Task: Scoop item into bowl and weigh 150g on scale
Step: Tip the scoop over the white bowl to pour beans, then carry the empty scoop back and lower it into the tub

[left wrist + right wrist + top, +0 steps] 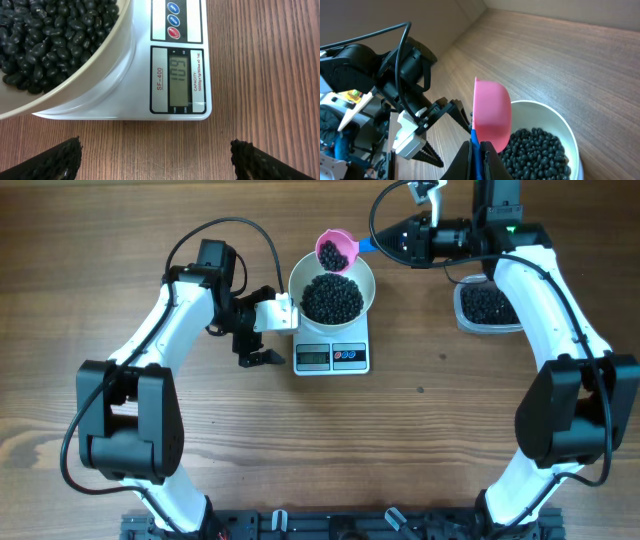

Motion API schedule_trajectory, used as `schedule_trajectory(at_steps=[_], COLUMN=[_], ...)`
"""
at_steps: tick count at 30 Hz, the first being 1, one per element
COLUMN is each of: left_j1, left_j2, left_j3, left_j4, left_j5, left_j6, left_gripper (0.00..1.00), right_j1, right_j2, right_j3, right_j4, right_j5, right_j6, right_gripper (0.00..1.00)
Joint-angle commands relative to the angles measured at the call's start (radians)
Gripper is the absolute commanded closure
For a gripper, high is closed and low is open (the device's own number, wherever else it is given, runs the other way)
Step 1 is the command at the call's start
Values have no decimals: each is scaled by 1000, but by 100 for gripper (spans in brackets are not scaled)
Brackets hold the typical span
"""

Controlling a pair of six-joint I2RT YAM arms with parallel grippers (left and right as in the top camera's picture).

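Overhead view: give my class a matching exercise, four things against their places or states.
Things: 1 bowl; 2 pink scoop; 3 clear tub; 4 left hand.
States: A open, beside the scale; B on the scale; C over the bowl's rim; D on the table, right of the scale.
Pairs: 1-B; 2-C; 3-D; 4-A.

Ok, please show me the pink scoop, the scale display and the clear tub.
pink scoop (492,112), right wrist view, on its outer back side.
scale display (179,82), left wrist view, on the digits.
clear tub (461,306), overhead view, on the rim toward the scale.
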Motion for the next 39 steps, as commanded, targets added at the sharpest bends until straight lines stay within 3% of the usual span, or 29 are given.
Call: schedule_trajectory(at_steps=[1, 10, 15, 17, 19, 27, 39], left_j1=[3, 3, 3, 3, 3, 3, 3], left_j2=[11, 11, 11, 11, 11, 11, 11], left_j3=[-10, -10, -10, -10, -10, -10, -10], left_j4=[-2, -1, -1, -1, -1, -1, -1], left_j5=[19, 19, 19, 19, 19, 19, 19], left_j6=[-2, -1, -2, -1, -1, -2, -2], left_gripper=[0, 0, 0, 0, 0, 0, 0], right_j1=[0, 0, 0, 2, 2, 2, 2], right_j2=[12, -29, -142, -175, -190, -197, -197], right_j3=[0, 14, 15, 15, 15, 15, 15], right_j4=[18, 104, 93, 87, 89, 89, 89], right_j5=[-24, -19, 98, 109, 124, 110, 93], right_j6=[-23, -143, -464, -679, -756, -788, -788], right_gripper=[96, 96, 96, 95, 93, 84, 84])
